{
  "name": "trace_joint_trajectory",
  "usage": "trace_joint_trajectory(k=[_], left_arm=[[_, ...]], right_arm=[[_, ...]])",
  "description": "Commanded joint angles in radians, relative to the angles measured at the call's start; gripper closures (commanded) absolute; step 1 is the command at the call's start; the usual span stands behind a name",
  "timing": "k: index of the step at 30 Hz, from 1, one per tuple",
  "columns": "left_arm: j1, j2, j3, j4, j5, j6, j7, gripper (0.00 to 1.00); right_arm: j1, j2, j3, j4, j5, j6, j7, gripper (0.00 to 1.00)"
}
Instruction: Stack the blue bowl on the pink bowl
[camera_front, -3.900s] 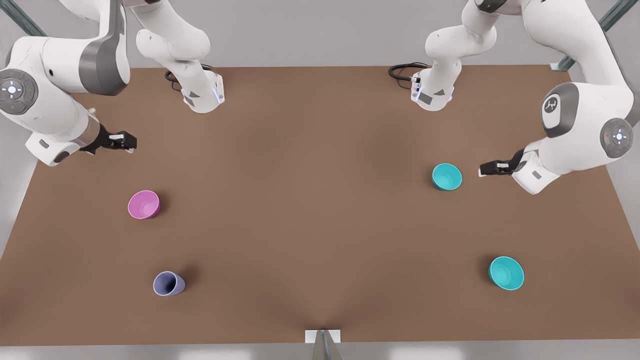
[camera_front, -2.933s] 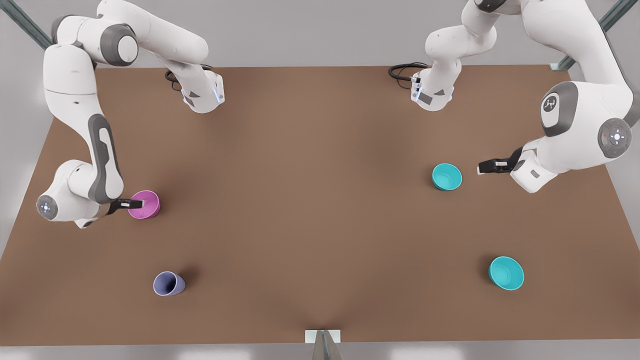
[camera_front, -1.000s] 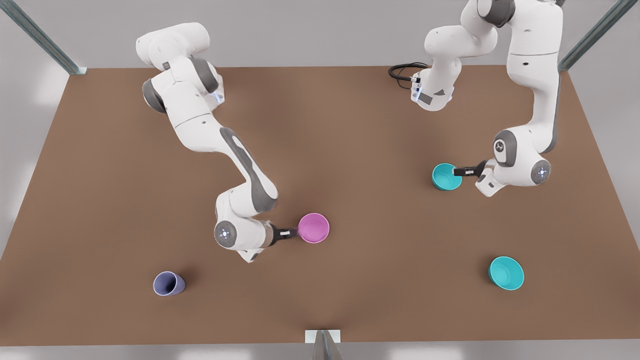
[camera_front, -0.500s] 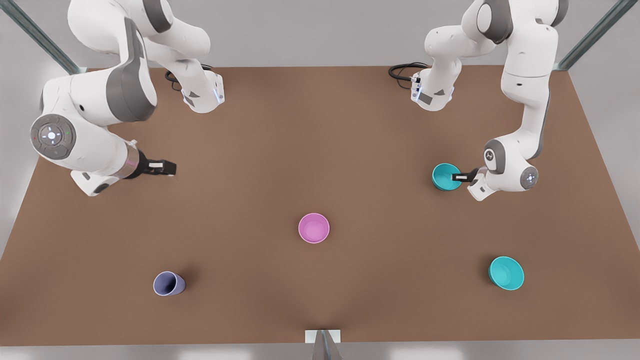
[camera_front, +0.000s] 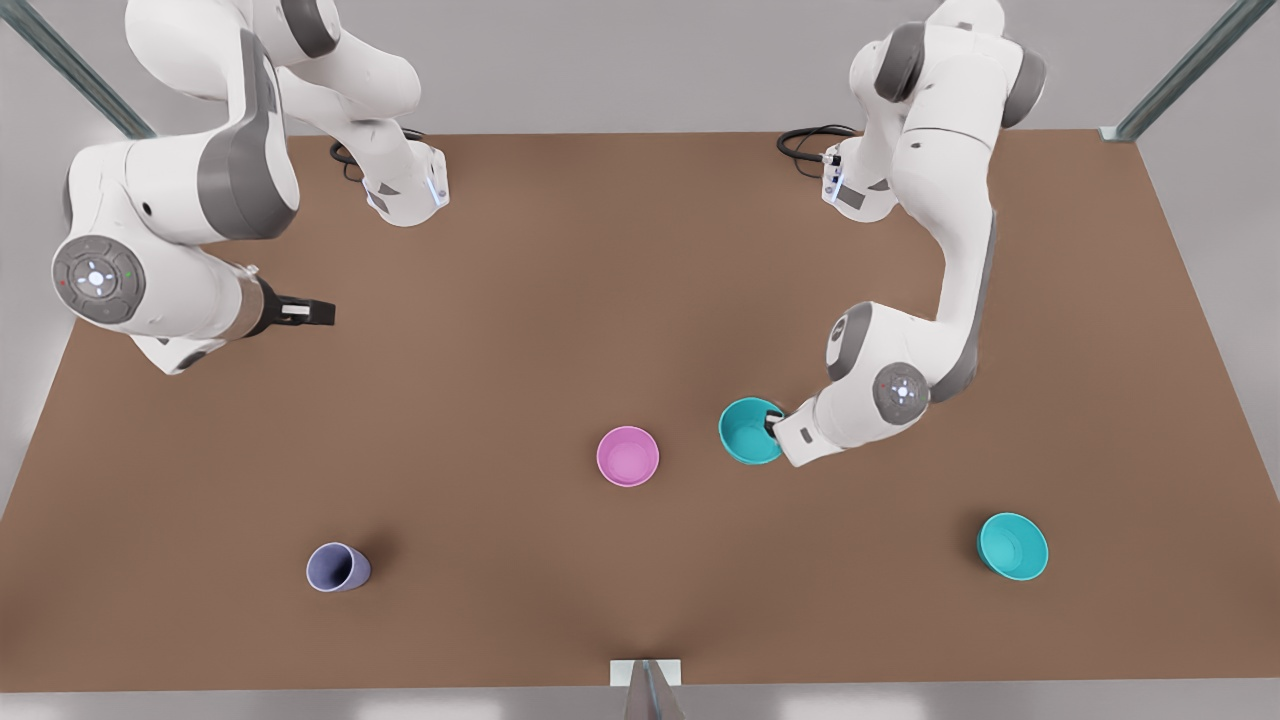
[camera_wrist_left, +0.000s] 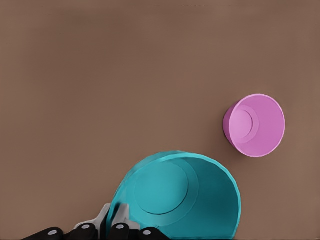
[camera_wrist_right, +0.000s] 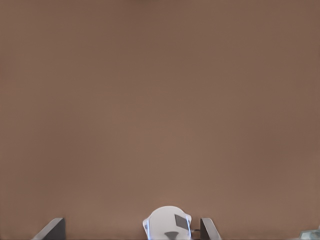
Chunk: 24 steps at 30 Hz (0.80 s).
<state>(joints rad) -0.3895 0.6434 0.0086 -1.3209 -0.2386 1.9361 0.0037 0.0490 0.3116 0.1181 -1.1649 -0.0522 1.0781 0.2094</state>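
So the left gripper (camera_front: 772, 422), the one on the arm at the front view's right, is clamped on the rim of the blue bowl (camera_front: 749, 431), one finger inside the wall and one outside. In the left wrist view you can see the fingers (camera_wrist_left: 120, 220) pinching that edge, with the bowl (camera_wrist_left: 185, 197) tilted a bit toward the camera. It sits just right of the pink bowl (camera_front: 628, 456) in the front view, close but not touching, with a strip of bare table between their rims. Can't really tell whether the blue one is resting on the surface or held just off it.

The pink bowl stands upright and open near the middle of the brown table (camera_front: 640, 260), with bare room on every side. From the left wrist view it's (camera_wrist_left: 255, 125) off past the blue bowl with nothing in between.

The right gripper (camera_front: 318, 313) waits at the front view's left, over bare tabletop not far from that edge. Its fingers look spread wide and they're holding nothing.

Other stuff: a second teal bowl (camera_front: 1012, 546) near the right edge on the near side, and a lavender cup (camera_front: 337, 567) near-left, standing upright. Both are well apart from the two bowls in the middle.
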Motion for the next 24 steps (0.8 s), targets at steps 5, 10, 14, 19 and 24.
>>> trace_joint_trajectory(k=[5,10,14,19,24], left_arm=[[-0.1,0.252,-0.004,0.335,-0.039,-0.154,-0.821,0.79],[-0.146,0.3,-0.022,0.364,-0.041,-0.078,-0.922,0.79],[-0.163,0.32,-0.035,0.368,-0.041,-0.055,-0.924,0.79],[-0.18,0.34,-0.035,0.368,-0.042,0.026,-0.947,0.79],[-0.181,0.355,-0.035,0.368,-0.042,0.043,-0.947,0.79]], right_arm=[[0.0,0.003,0.002,-0.018,0.005,-0.012,-0.008,0.0],[0.0,0.003,0.002,-0.018,0.008,-0.012,-0.008,0.0],[0.0,0.009,-0.002,-0.018,0.011,-0.012,-0.008,0.0],[0.0,0.012,-0.002,-0.027,0.008,-0.017,-0.008,0.0],[-0.001,0.015,-0.002,-0.032,0.009,-0.02,-0.008,0.0]])
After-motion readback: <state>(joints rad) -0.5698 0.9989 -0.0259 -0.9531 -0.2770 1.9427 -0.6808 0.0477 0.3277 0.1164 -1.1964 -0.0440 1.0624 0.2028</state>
